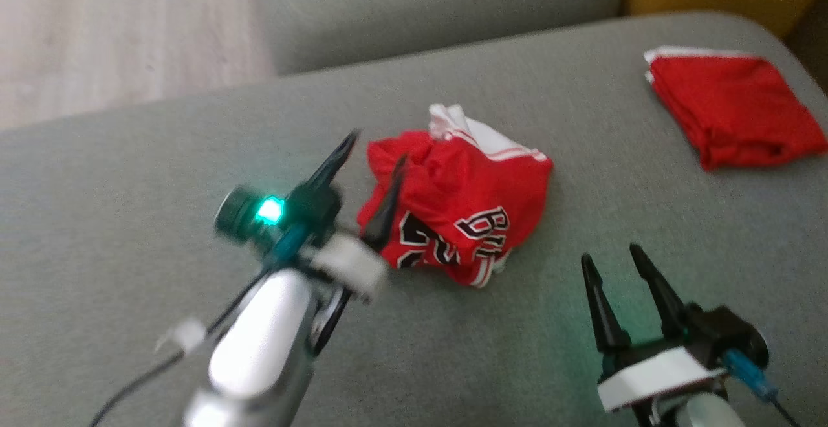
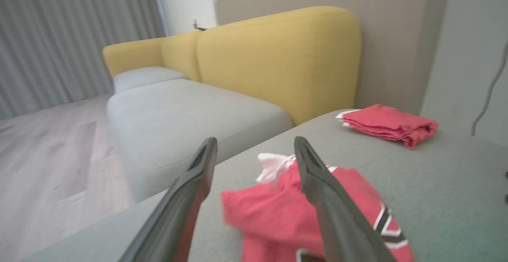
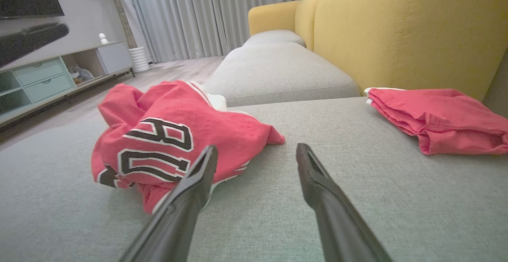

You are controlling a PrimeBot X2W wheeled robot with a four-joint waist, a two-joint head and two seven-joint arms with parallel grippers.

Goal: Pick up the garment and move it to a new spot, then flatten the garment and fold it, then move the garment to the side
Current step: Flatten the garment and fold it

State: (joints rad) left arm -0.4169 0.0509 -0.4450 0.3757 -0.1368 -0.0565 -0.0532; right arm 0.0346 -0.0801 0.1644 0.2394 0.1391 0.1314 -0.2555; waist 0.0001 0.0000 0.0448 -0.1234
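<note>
Left gripper (image 1: 378,146), jaws apart, hung at the left edge of the crumpled red jersey (image 1: 466,200); right gripper (image 1: 610,253), also open, sat apart. Black lettering showed "BU", the rest creased; bare grey cushion (image 1: 129,207) surrounded the jersey.

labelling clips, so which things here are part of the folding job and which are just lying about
In the job: jersey, left claw, right claw, seat it lies on.
Lying about: folded cloth, backrest, cabinet, curtain.

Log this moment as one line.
stage: pre-grasp | left gripper: open, by crumpled jersey | right gripper: open, apart | folded garment: aside
</note>
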